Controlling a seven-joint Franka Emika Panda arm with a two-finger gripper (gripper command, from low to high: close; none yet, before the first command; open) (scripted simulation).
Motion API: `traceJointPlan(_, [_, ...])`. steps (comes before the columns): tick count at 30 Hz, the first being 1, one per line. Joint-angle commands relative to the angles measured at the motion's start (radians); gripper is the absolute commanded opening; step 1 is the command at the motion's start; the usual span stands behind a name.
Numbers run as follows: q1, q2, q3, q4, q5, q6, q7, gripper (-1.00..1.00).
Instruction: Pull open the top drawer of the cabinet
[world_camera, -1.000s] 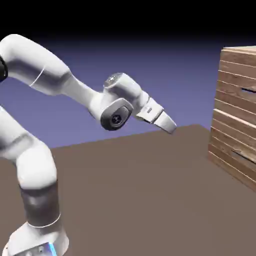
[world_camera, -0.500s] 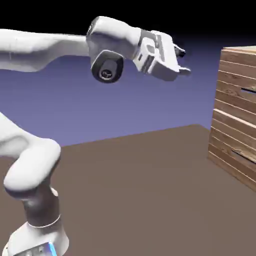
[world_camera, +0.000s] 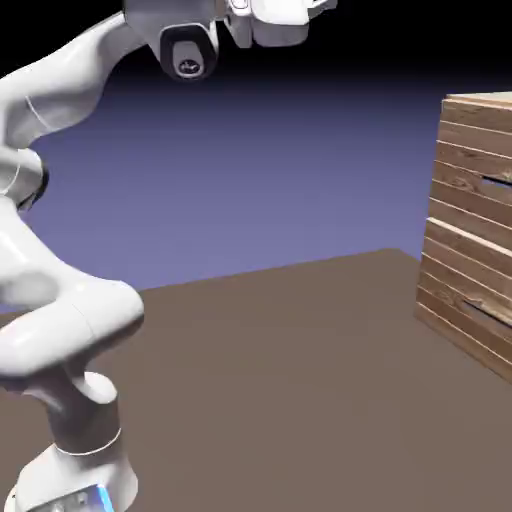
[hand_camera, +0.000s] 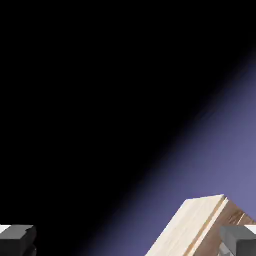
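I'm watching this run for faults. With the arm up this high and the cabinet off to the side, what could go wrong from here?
1. The gripper sits at the exterior view's top edge, well above and far from the top drawer, so a long descent could end off the handle slit.
2. The hand view shows only a corner of the cabinet, tilted, so aiming looks poor.
3. Two similar slits invite catching the lower drawer instead.
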Motion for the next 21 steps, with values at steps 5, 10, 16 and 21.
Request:
traceJointPlan(5, [-0.181,-0.079,0.102,0.119,0.215,-0.03,0.043,0.0])
traceJointPlan(10, [-0.362,-0.158,0.203,0.239,0.43,-0.061,0.086,0.0])
traceJointPlan(16, [-0.58,-0.253,0.325,0.382,0.689,-0.097,0.138,0.0])
traceJointPlan(21, [-0.761,-0.332,0.427,0.501,0.904,-0.128,0.181,0.0])
